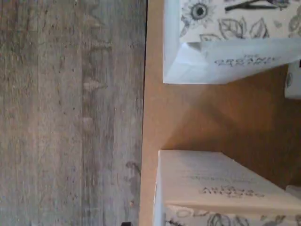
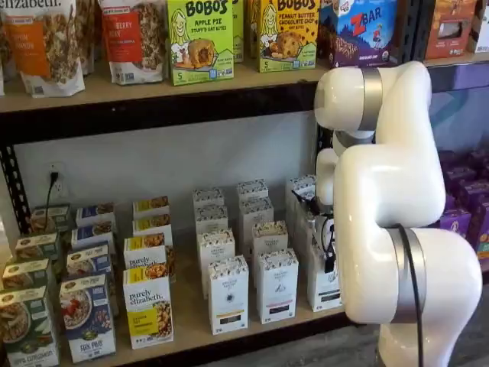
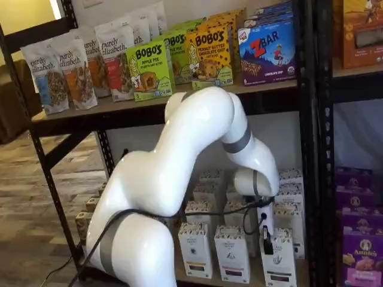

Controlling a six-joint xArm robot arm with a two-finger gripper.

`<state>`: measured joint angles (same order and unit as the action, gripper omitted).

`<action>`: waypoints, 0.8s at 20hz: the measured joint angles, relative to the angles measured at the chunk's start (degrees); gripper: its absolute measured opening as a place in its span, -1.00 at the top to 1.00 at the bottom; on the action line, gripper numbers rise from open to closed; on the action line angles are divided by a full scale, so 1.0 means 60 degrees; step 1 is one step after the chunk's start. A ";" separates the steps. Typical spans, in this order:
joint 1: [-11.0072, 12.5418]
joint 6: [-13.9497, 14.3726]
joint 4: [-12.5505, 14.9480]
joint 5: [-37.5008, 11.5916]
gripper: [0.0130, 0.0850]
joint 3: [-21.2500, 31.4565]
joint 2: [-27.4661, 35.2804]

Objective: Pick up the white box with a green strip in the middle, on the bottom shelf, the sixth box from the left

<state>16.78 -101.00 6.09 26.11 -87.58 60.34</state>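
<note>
**One arm low at the worktop, grip unreadable**

Two white cartons with flower line-drawings, one (image 1: 225, 52) and the other (image 1: 221, 183), stood apart on the brown worktop (image 1: 188, 117) in the wrist view, with bare board between them and grey plank floor (image 1: 70, 117) beyond the board's edge. Which of them was the task's carton could not be told there.

In a shelf view, the white box (image 2: 321, 287) stood in the front row at about 4 o'clock in the picture, partly hidden by the white arm (image 2: 390, 191). Two like cartons (image 2: 228, 294) (image 2: 276, 284) stood at its 9 o'clock.

In a shelf view, the white box (image 3: 278, 266) sat at about 5 o'clock, upright at the front edge. The black fingers (image 3: 267, 244) hung at its 11 o'clock, over its top corner, a cable beside them. They showed side-on, so whether they were apart, together or clamped could not be told.
</note>
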 joint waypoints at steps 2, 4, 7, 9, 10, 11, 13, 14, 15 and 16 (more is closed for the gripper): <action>0.0001 0.0050 0.0058 0.0101 -0.89 -0.0072 0.0038; 0.0001 0.0061 0.0071 0.0140 -0.67 -0.0107 0.0061; 0.0001 0.0088 0.0103 0.0256 -0.56 -0.0165 0.0073; 0.0001 0.0098 0.0115 0.0295 -0.44 -0.0182 0.0073; 0.0002 0.0117 0.0138 0.0290 -0.44 -0.0184 0.0071; 0.0003 0.0139 0.0164 0.0291 -0.44 -0.0185 0.0068; 0.0000 0.0168 0.0190 0.0317 -0.44 -0.0196 0.0063; -0.0005 0.0200 0.0222 0.0336 -0.44 -0.0202 0.0063; -0.0010 0.0235 0.0257 0.0347 -0.44 -0.0202 0.0060; -0.0013 0.0262 0.0284 0.0356 -0.44 -0.0201 0.0056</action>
<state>16.70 -99.43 7.79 28.25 -88.79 60.67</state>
